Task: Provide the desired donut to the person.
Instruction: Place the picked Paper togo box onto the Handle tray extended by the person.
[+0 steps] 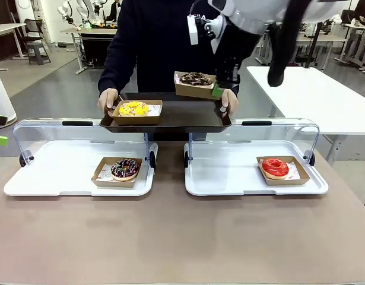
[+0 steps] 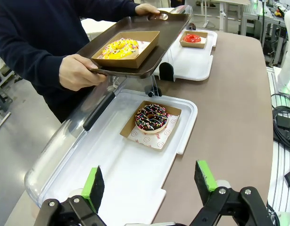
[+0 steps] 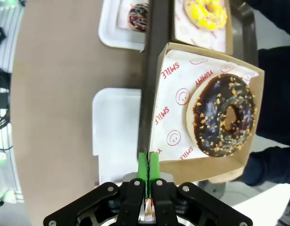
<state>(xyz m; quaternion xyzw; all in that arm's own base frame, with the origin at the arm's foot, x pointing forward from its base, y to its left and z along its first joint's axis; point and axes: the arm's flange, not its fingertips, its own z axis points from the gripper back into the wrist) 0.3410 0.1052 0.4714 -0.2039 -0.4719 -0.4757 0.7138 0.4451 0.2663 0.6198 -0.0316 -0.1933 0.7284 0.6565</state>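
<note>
In the lower part of the front view the brown counter (image 1: 182, 237) carries two white display trays (image 1: 51, 172), each with a clear lid swung back. The one at lower left holds a sprinkled chocolate donut (image 1: 124, 168) in its paper boat; the one at lower right holds a red-glazed donut (image 1: 275, 167).

The left gripper (image 2: 149, 181) hovers at the bottom of its wrist view with its green pads spread wide and nothing between them.

Higher in the frame, the person (image 1: 158, 47) holds out a dark serving tray (image 1: 182, 116) with both hands; a yellow donut (image 1: 133, 108) sits on its left side.

Above the tray's right side, the right gripper (image 3: 148, 165) has its pads pressed together on the edge of a cardboard boat (image 3: 168, 94) carrying the nut-topped chocolate donut (image 3: 223, 114).

That boat looks light, but thin card would likely flex, and a one-edge pinch lets it sag or tip. The glaze is soft, so the rim is the place to hold, keeping it level.

The count: four donuts, four boats, two display trays, one serving tray.
</note>
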